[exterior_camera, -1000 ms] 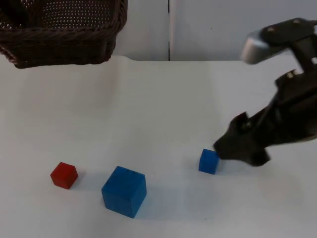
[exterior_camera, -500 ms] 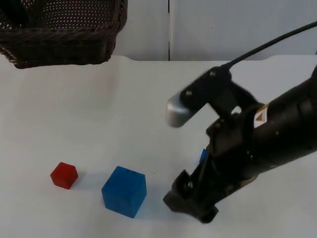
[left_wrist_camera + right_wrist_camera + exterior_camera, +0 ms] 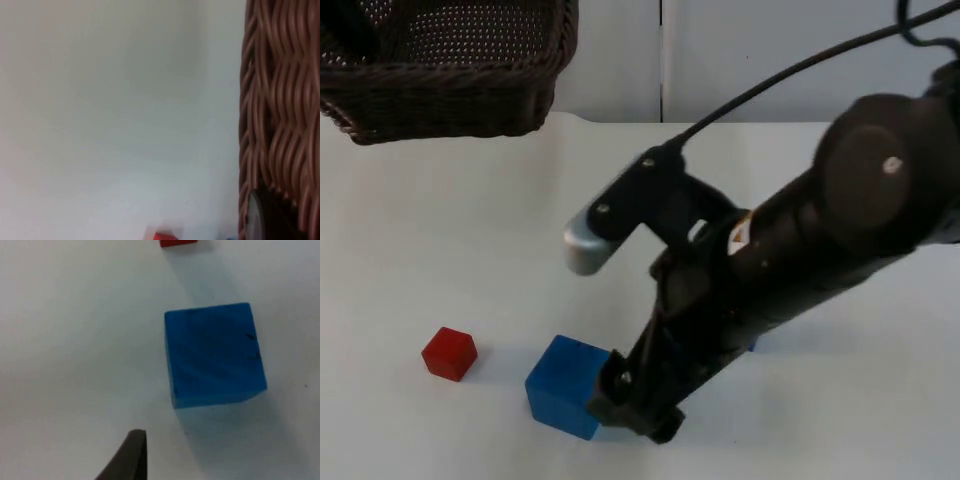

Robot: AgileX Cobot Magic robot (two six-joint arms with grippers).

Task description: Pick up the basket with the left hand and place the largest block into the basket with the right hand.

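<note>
The large blue block (image 3: 565, 385) (image 3: 214, 355) sits on the white table near its front edge. My right gripper (image 3: 638, 408) hovers low at the block's right side, close to it but apart from it. High at the back left hangs the dark brown wicker basket (image 3: 440, 70), and in the left wrist view its woven wall (image 3: 280, 110) stands close by, with my left gripper shut on its rim. The table lies far below that wrist.
A small red block (image 3: 449, 353) (image 3: 162, 236) (image 3: 178, 242) lies left of the large blue one. My right arm hides nearly all of a small blue block (image 3: 752, 346). The grey partition wall (image 3: 760, 60) closes the table at the back.
My right arm has swept left from the small blue block across the front of the table, and its gripper now sits beside the large blue block. The basket has stayed in place.
</note>
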